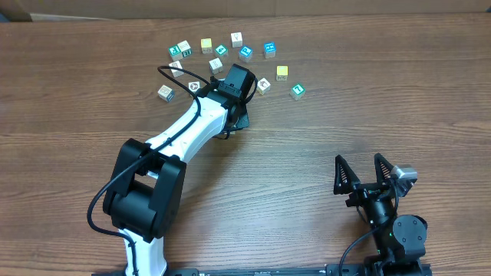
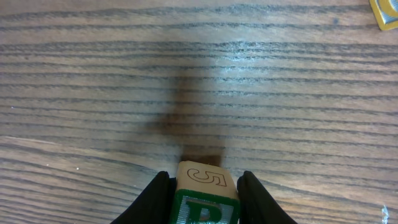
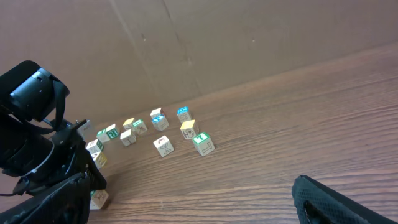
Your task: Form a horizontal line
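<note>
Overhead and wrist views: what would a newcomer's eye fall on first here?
The white left arm stretches to a scatter of small cubes at the table's far side. Up close, the left tool pinches a green-lettered cube; the right tool sits open at the near right.

Cube (image 2: 205,191): 5 on top, probably green R facing.
</note>
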